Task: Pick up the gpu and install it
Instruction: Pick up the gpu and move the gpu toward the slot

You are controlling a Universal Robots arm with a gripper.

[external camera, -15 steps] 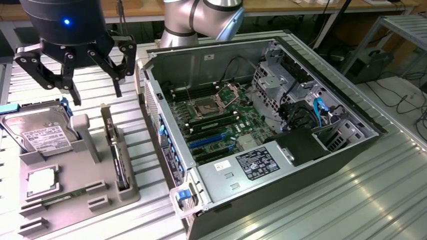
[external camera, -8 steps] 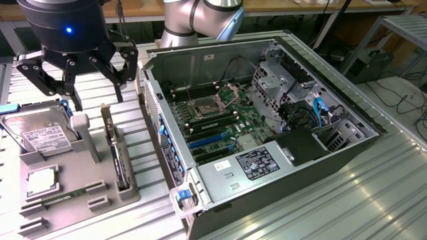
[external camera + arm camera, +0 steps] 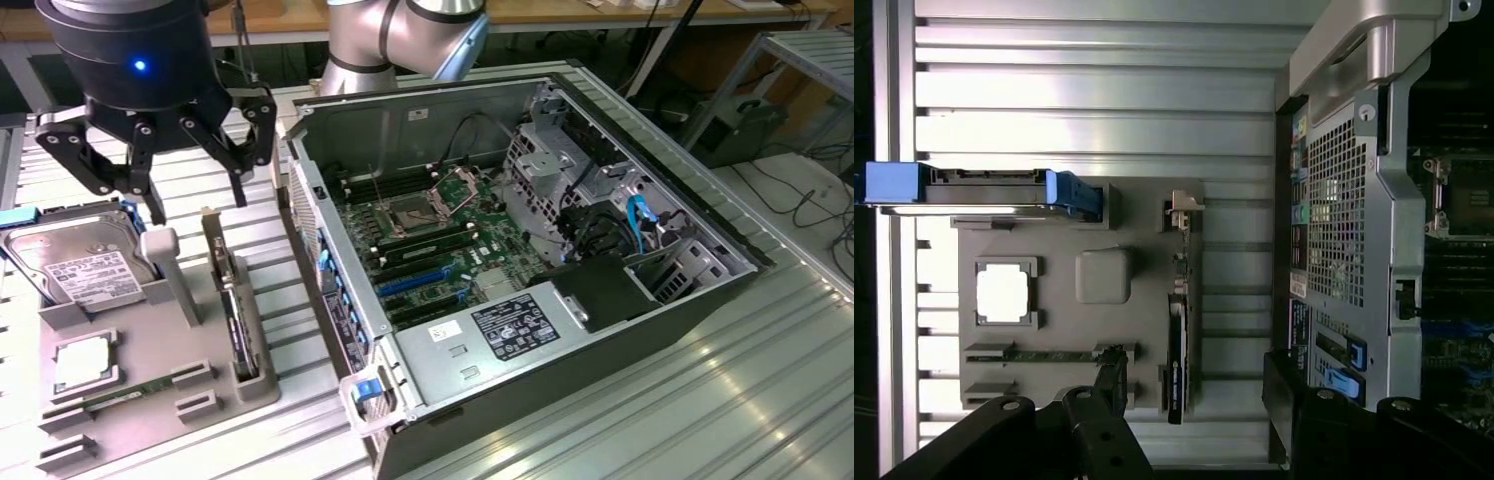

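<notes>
The gpu [image 3: 235, 300] stands on edge in a slot along the grey tray [image 3: 174, 345], its silver bracket at the far end. From the wrist it is a thin dark card seen edge-on [image 3: 1176, 335]. My gripper [image 3: 187, 195] hangs open high above the middle of the gpu and apart from it. In the wrist view the black fingers [image 3: 1109, 385] stand wide on either side of the gpu's line, and my gripper [image 3: 1194, 400] holds nothing.
The open computer case [image 3: 534, 200] lies at the exterior view's right of the tray, with blue card slots [image 3: 414, 285] on its motherboard. The tray also holds a hard drive [image 3: 74, 265], a processor [image 3: 83, 360] and a memory stick [image 3: 134, 390]. A ribbed metal table [image 3: 1094, 110] lies underneath.
</notes>
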